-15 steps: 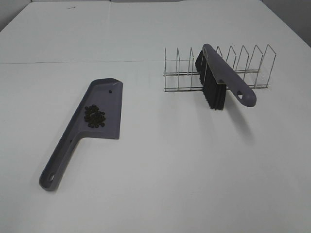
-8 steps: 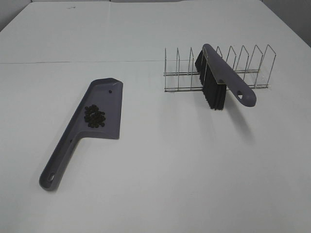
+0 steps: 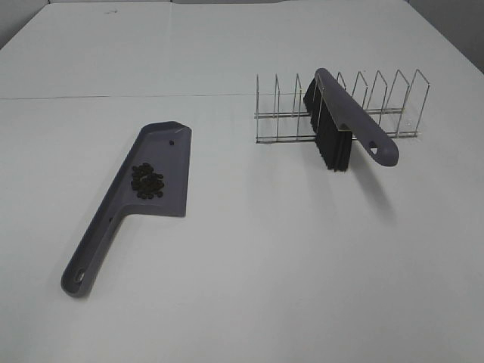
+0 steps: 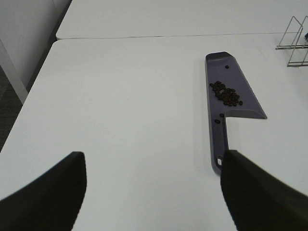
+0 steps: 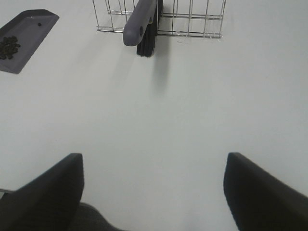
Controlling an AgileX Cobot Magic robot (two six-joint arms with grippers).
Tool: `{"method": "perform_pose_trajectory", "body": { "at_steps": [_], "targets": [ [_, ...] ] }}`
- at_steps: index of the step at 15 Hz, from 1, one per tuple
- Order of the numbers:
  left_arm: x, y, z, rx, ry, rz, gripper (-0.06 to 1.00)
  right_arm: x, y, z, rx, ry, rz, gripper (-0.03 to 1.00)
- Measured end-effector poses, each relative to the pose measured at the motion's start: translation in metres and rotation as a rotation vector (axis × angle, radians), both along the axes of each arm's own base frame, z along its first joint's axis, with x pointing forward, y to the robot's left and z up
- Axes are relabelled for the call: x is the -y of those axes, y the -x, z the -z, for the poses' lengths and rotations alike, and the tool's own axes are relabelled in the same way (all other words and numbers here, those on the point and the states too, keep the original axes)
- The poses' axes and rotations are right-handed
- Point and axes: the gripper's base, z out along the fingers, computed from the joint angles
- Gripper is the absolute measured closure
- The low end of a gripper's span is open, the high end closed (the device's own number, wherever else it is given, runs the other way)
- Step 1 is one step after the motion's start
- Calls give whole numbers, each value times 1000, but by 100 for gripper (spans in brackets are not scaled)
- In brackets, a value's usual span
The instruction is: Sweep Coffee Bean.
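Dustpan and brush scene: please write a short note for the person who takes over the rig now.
Left gripper: open, empty, pulled back from the dustpan.
Right gripper: open, empty, facing the brush.
Coffee beans: gathered in a pile inside the dustpan, which lies flat on the table; a couple sit near its handle.
Brush: parked in the wire rack, handle sticking out.
Done: beans appear swept up, brush put away.
Left: nothing obvious; check the table for stray beans.

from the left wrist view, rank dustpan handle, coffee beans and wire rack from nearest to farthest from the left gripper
1. Dustpan handle: nearest, its end just beyond the left gripper, beside one of its fingers.
2. Coffee beans: farther along, piled in the dustpan's tray.
3. Wire rack: farthest, at the picture's edge past the tray.
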Motion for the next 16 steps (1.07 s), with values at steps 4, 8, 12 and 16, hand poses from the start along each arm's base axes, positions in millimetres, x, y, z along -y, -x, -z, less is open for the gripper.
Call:
{"method": "perform_pose_trajectory", "body": {
  "at_steps": [4,8,12,16],
  "targets": [
    [0,0,0,0,1,0,24,0,0,0,0,0,0,26],
    [0,0,0,0,1,0,24,0,0,0,0,0,0,26],
    [0,0,0,0,1,0,24,0,0,0,0,0,0,26],
    [0,0,0,0,1,0,24,0,0,0,0,0,0,26]
  ]
}}
